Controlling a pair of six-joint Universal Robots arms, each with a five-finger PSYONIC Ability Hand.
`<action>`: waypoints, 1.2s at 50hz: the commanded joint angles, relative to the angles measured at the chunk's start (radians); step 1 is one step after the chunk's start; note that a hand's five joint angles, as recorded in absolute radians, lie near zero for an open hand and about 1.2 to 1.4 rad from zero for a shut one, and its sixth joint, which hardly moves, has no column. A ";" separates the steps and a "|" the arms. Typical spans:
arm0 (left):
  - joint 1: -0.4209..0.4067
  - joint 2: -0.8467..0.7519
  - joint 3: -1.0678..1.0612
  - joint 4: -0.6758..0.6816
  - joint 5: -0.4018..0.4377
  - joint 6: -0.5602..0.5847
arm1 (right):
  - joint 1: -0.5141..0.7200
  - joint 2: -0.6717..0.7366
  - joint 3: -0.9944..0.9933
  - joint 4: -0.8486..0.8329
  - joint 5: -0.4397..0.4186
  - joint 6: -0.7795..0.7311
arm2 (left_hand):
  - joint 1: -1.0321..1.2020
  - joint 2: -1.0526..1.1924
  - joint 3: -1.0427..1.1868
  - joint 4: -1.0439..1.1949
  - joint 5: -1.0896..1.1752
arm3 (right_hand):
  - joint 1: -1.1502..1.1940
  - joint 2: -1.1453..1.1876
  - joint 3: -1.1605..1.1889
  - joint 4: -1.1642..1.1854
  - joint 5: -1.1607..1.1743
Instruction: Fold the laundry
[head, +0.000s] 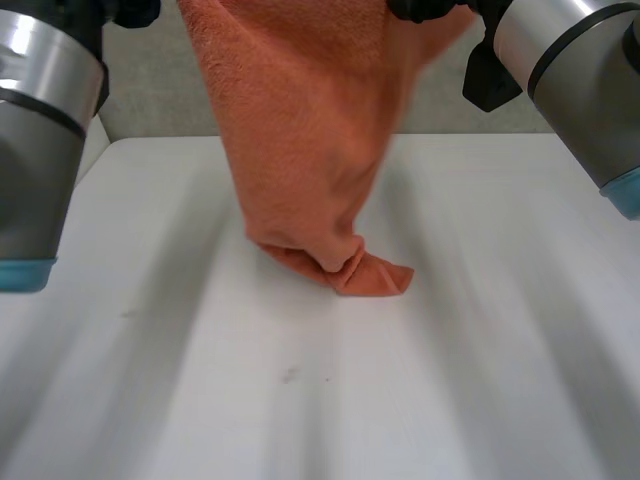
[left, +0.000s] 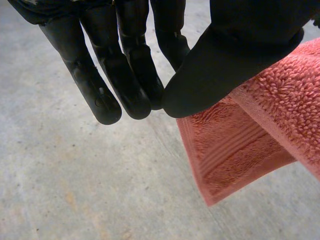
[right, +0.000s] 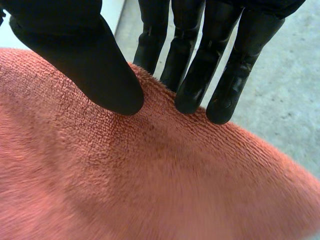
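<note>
hanging from both of your hands, the towel (head: 300, 150) drops from 12 o'clock in the head view. only its lowest fold touches the table (head: 500, 350), just toward 12 o'clock from the table's middle, and a small tip pokes out toward 4 o'clock.

your left hand (left: 240, 45) has its thumb pressed against straight fingers. the hemmed corner of the towel comes out from behind that thumb, so it reads as a narrow pinch right at the corner. your right hand (right: 75, 55) has the thumb on the near face of the towel and the fingers on the far face. the thick pile along an upper edge is squeezed between them (a fuller bite than the left has).

holding it high looks deliberate. the cloth's own weight pulls it straight, and the bottom fold on the table can act as an anchor when you lay the rest down.

judging by the hang, the fold itself hasn't started. the towel narrows to a bunched column instead of a flat sheet, so you probably want the two held points further apart before lowering toward 6 o'clock. watch the left pinch, because a grip that close to the corner could slip if the terry drags on the table.
</note>
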 joint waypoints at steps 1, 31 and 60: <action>0.023 0.117 -0.304 0.000 -0.003 -0.042 | 0.015 0.041 0.128 0.012 -0.077 -0.038 | 0.198 0.179 0.180 0.179 0.185 | 0.428 0.218 0.216 0.206 0.236; -0.240 0.129 -0.668 -0.099 -0.008 -0.099 | -0.026 -0.017 0.770 0.040 -0.007 -0.521 | -1.024 -1.043 -1.042 -1.043 -1.036 | 0.194 -0.016 -0.018 -0.027 0.003; 0.062 0.134 -0.606 -0.102 0.033 -0.094 | 0.006 -0.271 0.897 -0.078 -0.156 -0.623 | -1.017 -1.037 -1.035 -1.036 -1.030 | -0.794 -1.004 -1.006 -1.016 -0.985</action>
